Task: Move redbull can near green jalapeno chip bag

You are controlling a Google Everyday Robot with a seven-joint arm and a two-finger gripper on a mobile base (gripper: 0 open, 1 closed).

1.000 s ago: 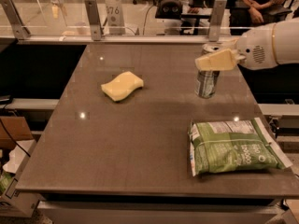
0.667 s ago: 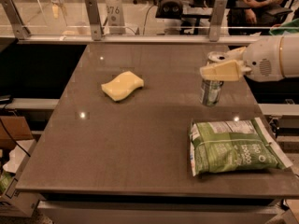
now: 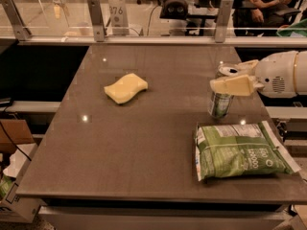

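The redbull can (image 3: 220, 102) stands upright at the right side of the table (image 3: 144, 157), just behind the far edge of the green jalapeno chip bag (image 3: 240, 150). The bag lies flat at the front right corner. My gripper (image 3: 225, 76) reaches in from the right, its cream fingers (image 3: 233, 85) opening around the can's upper part, one in front and one behind. I cannot tell whether the can's base touches the table.
A pale yellow wavy sponge (image 3: 125, 87) lies left of centre on the table. A glass barrier with metal posts (image 3: 96, 18) runs along the far edge. People sit at desks beyond it. Cardboard boxes (image 3: 12, 186) stand on the floor at the left.
My gripper has carried the can forward and slightly right, down toward the chip bag's far edge. The sponge and the bag have not moved.
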